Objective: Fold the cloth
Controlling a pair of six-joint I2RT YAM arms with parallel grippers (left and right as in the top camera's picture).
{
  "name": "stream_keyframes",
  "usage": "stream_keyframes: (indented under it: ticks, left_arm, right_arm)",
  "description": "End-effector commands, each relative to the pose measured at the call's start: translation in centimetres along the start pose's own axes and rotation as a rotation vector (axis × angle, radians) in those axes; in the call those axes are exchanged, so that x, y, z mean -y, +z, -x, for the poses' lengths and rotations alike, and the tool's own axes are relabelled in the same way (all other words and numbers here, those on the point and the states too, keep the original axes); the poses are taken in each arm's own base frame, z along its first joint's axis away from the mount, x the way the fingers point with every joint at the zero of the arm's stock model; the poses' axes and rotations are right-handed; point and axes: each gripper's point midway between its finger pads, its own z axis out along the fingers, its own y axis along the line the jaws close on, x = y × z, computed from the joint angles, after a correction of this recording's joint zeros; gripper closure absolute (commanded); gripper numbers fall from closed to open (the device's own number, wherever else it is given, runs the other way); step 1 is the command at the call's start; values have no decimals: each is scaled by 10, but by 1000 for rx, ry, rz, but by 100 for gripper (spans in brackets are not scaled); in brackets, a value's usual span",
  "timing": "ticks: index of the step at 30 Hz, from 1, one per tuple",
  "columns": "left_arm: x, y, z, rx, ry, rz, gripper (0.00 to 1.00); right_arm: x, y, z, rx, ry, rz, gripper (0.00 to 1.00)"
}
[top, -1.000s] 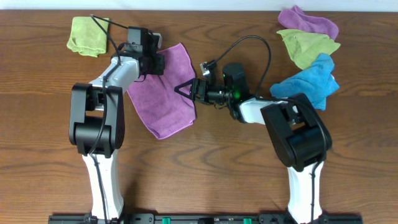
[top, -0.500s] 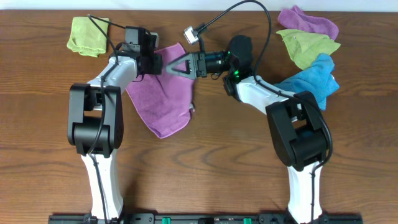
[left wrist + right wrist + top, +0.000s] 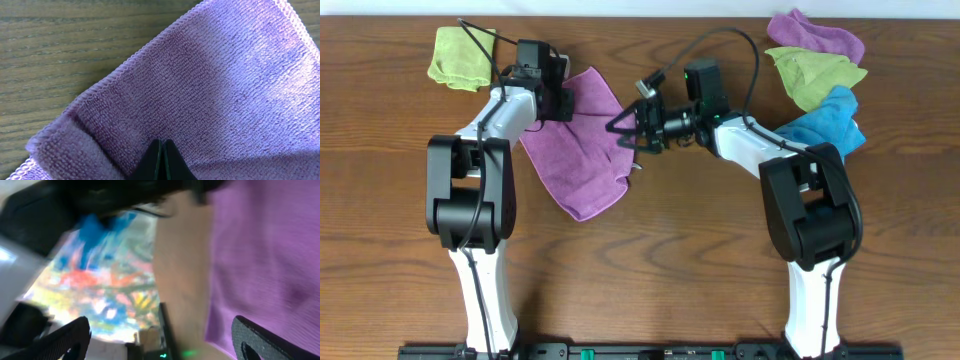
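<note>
The purple cloth (image 3: 582, 152) lies spread on the wooden table (image 3: 670, 250), one corner toward the front. My left gripper (image 3: 563, 102) is at its far left edge, shut, with its fingertips (image 3: 162, 150) together in the cloth (image 3: 225, 75); a small fold bunches beside them. My right gripper (image 3: 625, 130) is open at the cloth's right edge, turned on its side. In the right wrist view its fingers (image 3: 165, 340) are wide apart and empty, with the cloth (image 3: 270, 250) at the right, blurred.
A yellow-green cloth (image 3: 460, 55) lies at the far left. At the far right lie a purple cloth (image 3: 815, 35), a green cloth (image 3: 815, 75) and a blue cloth (image 3: 820, 125). Cables arch above the right arm.
My right gripper swung up over the cloth's far corner, then came back down to the cloth's right edge, still open. The left gripper stayed at the far left edge.
</note>
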Motion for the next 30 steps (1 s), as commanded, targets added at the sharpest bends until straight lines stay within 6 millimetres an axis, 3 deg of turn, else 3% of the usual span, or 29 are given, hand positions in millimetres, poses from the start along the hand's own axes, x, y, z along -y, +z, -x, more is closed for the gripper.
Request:
stream_keyframes:
  ticks: [1,4,6,11,17,18,20,23,26,30]
  left_arm:
    - [-20,15,-33,-99,-20,41,95]
    - [-13,6,-16,-64,-25,6,95]
    - [-6,-4,-1,-48,-28,-28,95]
    - [0,-25,32,6,-20,-54,94]
    - [10,-61,74,91,-8,-96,94]
    - [12,-68,77,91,-7,-105,94]
    - [17,-86,79,79,-8,-121,94]
    - [20,-107,73,57,21,-120,94]
    - [20,-117,60,7,64,-109,94]
    - [18,-106,50,-19,61,-108,94]
  right_arm:
    - [12,-8,23,103,-187,-102,13]
    - [0,-15,43,165,-226,-135,14]
    - [-9,-29,69,245,-250,-188,12]
    - [-22,-53,104,350,-274,-281,11]
    - [-7,-91,127,436,-280,-610,13]
    - [-9,-94,125,422,-287,-642,17]
    - [-15,-87,115,366,-294,-662,40]
    - [-14,-71,96,278,-325,-739,96]
    - [2,-52,69,169,-383,-895,99]
    - [12,-32,47,67,-476,-1015,99]
